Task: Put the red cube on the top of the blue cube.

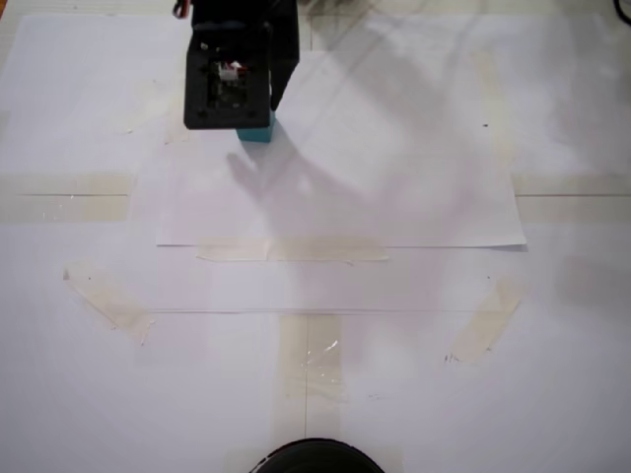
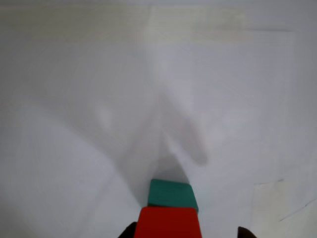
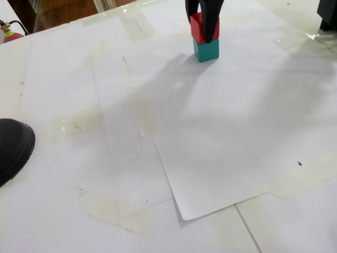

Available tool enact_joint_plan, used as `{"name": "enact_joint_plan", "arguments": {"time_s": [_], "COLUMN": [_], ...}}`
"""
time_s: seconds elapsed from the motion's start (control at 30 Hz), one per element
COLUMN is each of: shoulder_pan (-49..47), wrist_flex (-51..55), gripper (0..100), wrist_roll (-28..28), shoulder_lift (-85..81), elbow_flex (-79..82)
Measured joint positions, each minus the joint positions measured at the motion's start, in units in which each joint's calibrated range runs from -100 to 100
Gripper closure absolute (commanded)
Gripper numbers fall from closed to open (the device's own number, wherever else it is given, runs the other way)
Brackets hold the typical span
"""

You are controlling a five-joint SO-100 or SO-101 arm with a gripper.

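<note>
The red cube point(image 3: 198, 29) sits on top of the blue (teal) cube point(image 3: 206, 50) at the far side of the white sheet. In the wrist view the red cube point(image 2: 168, 223) lies at the bottom edge with the teal cube point(image 2: 171, 193) showing just beyond it. My gripper point(image 3: 201, 23) straddles the red cube. In the wrist view the gripper point(image 2: 185, 231) has its left fingertip next to the cube and its right fingertip point(image 2: 243, 232) clearly apart from it, so it looks open. In a fixed view the arm point(image 1: 232, 69) hides the red cube, and only the teal cube point(image 1: 256, 130) shows.
White paper sheets point(image 1: 394, 197) taped down with pale tape strips point(image 1: 296, 252) cover the table. A black round object point(image 1: 315, 458) sits at the near edge and also shows in another fixed view point(image 3: 13, 147). A dark object point(image 3: 327, 16) stands at the far right.
</note>
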Motion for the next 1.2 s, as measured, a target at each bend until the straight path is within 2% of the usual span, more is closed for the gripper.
{"name": "enact_joint_plan", "arguments": {"time_s": [1.2], "shoulder_pan": [-3.1], "wrist_flex": [0.6], "gripper": [62], "wrist_roll": [-3.0], "shoulder_lift": [-2.1], "elbow_flex": [0.4]}}
